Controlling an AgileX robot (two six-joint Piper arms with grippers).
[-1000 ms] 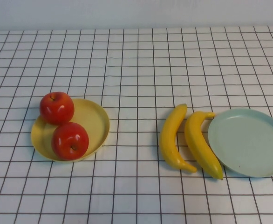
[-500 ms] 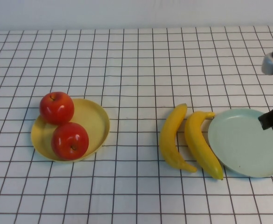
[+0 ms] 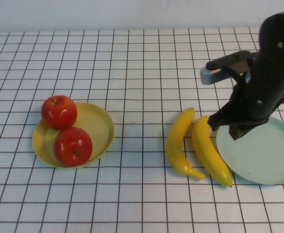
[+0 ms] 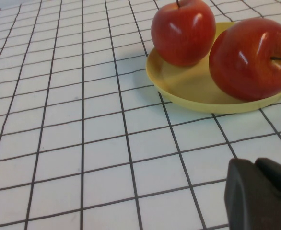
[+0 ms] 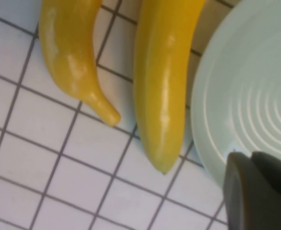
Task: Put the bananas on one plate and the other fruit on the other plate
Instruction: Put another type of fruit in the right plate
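Note:
Two yellow bananas lie side by side on the checked cloth, just left of the empty pale blue-green plate. My right gripper hangs shut and empty over that plate's left rim, beside the nearer banana; its dark tip shows above the plate. Two red apples rest on the pale yellow plate. My left gripper is shut and empty, low over the cloth a little short of the yellow plate.
A white cloth with a black grid covers the whole table. A pale wall runs along the far edge. The right arm's dark body stands over the table's right side, above the blue-green plate's far half.
The right arm has swung in from the right edge, leftward across the blue-green plate to its left rim by the bananas. Fruit, plates and left arm have not moved.

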